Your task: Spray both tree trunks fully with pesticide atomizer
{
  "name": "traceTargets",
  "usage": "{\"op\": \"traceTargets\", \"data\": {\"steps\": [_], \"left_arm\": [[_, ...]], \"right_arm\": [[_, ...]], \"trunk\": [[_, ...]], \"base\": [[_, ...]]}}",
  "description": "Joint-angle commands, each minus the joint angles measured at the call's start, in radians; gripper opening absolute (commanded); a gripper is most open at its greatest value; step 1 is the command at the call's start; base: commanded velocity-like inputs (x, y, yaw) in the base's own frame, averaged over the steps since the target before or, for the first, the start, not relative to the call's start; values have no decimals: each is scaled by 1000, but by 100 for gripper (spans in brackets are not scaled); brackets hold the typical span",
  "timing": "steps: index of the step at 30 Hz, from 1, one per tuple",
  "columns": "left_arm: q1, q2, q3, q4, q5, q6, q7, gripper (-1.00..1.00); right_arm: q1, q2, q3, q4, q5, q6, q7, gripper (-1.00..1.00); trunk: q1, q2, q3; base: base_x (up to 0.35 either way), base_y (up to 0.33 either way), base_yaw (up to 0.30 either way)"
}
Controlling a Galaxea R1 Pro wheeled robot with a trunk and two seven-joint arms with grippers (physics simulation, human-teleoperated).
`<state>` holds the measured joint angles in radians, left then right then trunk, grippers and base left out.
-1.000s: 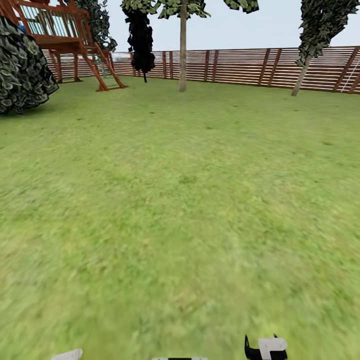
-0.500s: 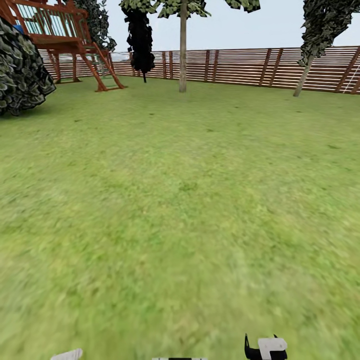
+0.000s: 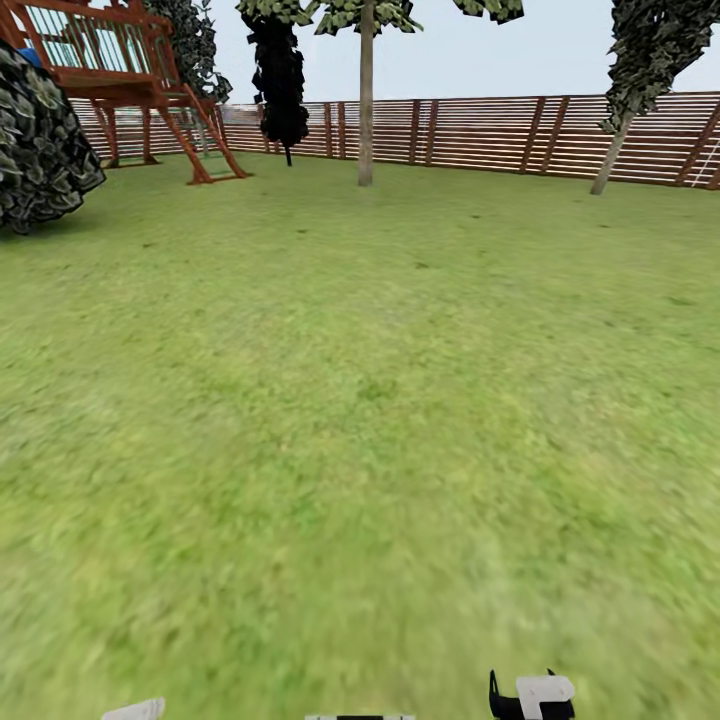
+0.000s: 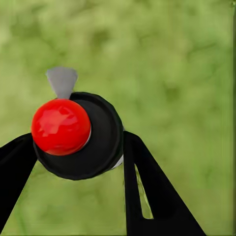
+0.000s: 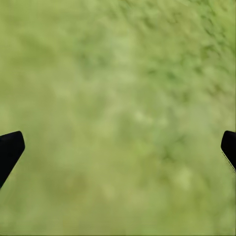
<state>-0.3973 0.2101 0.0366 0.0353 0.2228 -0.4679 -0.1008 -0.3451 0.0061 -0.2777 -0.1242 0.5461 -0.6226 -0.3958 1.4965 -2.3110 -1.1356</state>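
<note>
Across the garden, the lawn (image 3: pixel 360 430) spreads wide and green to a slatted wooden fence (image 3: pixel 480 130) at the far side. Well ahead, near that fence, stands one tree with a straight pale trunk (image 3: pixel 366 100) and jagged leaves at the top; a second, leaning tree trunk (image 3: pixel 608 155) rises further to the right. A black cypress-like tree (image 3: pixel 280 80) stands left of the straight trunk, a red wooden play frame (image 3: pixel 130 80) beyond it, and a dark leafy bush (image 3: pixel 40 140) at the left edge.

Closer in, the left wrist view shows the left gripper (image 4: pixel 78 162) with its two black fingers (image 4: pixel 152 191) closed against the sprayer (image 4: pixel 81 132), a black round body with a red cap and a grey nozzle tip, hanging above grass. So the pick-up part of the job looks done.

The right gripper (image 5: pixel 118 147) hangs over bare grass with its fingers spread wide to either edge of its view and nothing between them. Bits of the robot's white and black arm (image 3: pixel 530 695) peek in at the bottom of the head view.

No mist shows anywhere, and both trunks look plain and dry from here, though they are too far off to be sure. By my reckoning the spraying has not begun: the robot must first cross the lawn to the nearer trunk, coat it, then do the other.
</note>
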Motion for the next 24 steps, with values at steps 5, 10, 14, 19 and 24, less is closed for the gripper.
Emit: {"op": "traceTargets", "data": {"steps": [5, 10, 14, 19, 24], "left_arm": [[0, 0, 0, 0, 0, 0, -1, -100], [0, 0, 0, 0, 0, 0, 0, -100], [0, 0, 0, 0, 0, 0, -1, -100], [0, 0, 0, 0, 0, 0, 0, -100], [0, 0, 0, 0, 0, 0, -1, -100]], "right_arm": [[0, 0, 0, 0, 0, 0, 0, 100], [0, 0, 0, 0, 0, 0, 0, 100], [0, 1, 0, 0, 0, 0, 0, 100], [0, 2, 0, 0, 0, 0, 0, 100], [0, 2, 0, 0, 0, 0, 0, 100]], "trunk": [[0, 0, 0], [0, 0, 0], [0, 0, 0], [0, 0, 0], [0, 0, 0]], "base": [[340, 0, 0], [340, 0, 0], [340, 0, 0], [340, 0, 0], [340, 0, 0]]}}
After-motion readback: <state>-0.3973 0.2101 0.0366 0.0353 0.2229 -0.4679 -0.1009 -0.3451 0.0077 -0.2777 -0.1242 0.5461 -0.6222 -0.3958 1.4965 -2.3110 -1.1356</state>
